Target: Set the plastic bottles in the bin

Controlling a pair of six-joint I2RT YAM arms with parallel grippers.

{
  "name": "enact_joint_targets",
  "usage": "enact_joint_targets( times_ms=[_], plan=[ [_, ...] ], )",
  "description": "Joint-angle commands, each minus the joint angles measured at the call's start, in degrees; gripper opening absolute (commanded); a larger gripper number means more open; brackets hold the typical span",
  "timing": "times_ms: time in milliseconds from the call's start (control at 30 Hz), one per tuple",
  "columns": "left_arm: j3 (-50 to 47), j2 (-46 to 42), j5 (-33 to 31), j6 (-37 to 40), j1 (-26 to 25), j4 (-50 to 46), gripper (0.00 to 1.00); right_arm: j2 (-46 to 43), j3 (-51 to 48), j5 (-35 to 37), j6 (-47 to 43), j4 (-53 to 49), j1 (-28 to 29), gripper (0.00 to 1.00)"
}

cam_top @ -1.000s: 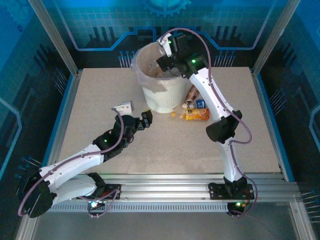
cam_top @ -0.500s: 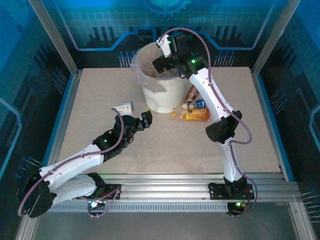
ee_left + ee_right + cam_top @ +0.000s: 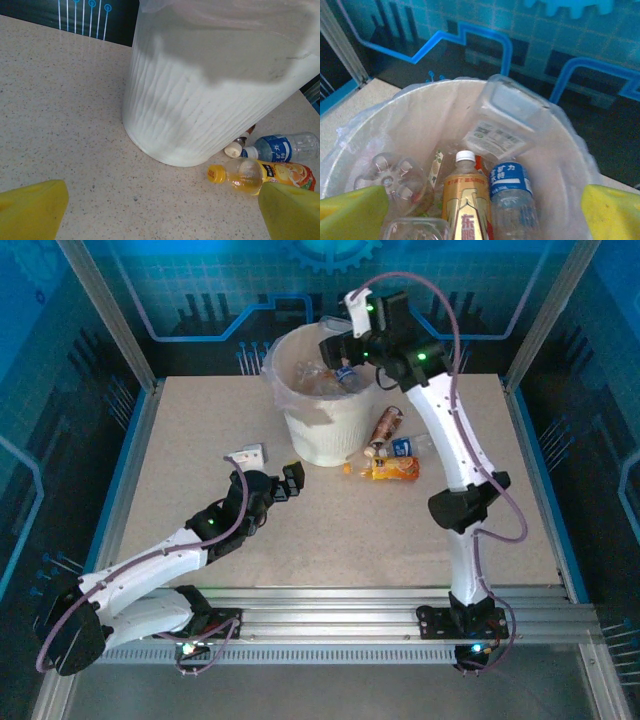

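Your right pincer (image 3: 336, 350) is hanging over the mouth of the bin (image 3: 322, 436), and its yellow fingers (image 3: 353, 212) are standing wide apart, gripping nothing. The bin is sitting at the far middle of the counter (image 3: 190, 420), and inside its bag liner several bottles are lying in a heap, among them a gold-labelled bottle (image 3: 467, 200) with a white cap and a blue-labelled bottle (image 3: 509, 186) touching its side. Your left pincer (image 3: 293, 481) is hanging still in the air, just short of the bin's base, its jaws spread open and empty. Three more bottles are lying on the counter just right of the bin: an orange juice bottle (image 3: 260, 175) with a yellow cap, a blue-labelled water bottle (image 3: 281, 147) behind it, and a brown-labelled bottle (image 3: 386, 425) against the bin's wall.
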Motion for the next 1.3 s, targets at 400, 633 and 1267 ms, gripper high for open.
enact_joint_targets(
  times_ms=[400, 633, 1267],
  plan=[
    [0.3, -0.4, 0.1, 0.8, 0.5, -0.4, 0.99, -30.4, -46.4, 0.7, 20.8, 3.9, -11.1, 1.0],
    [0.3, 0.5, 0.5, 0.7, 0.5, -0.3, 0.99, -38.7, -65.4, -2.8, 19.1, 5.2, -16.1, 0.99],
    [-0.3, 1.7, 1.7, -2.3, 0.5, -0.5, 0.99, -34.0, -84.7, -11.2, 12.5, 21.0, -20.0, 0.89]
  ],
)
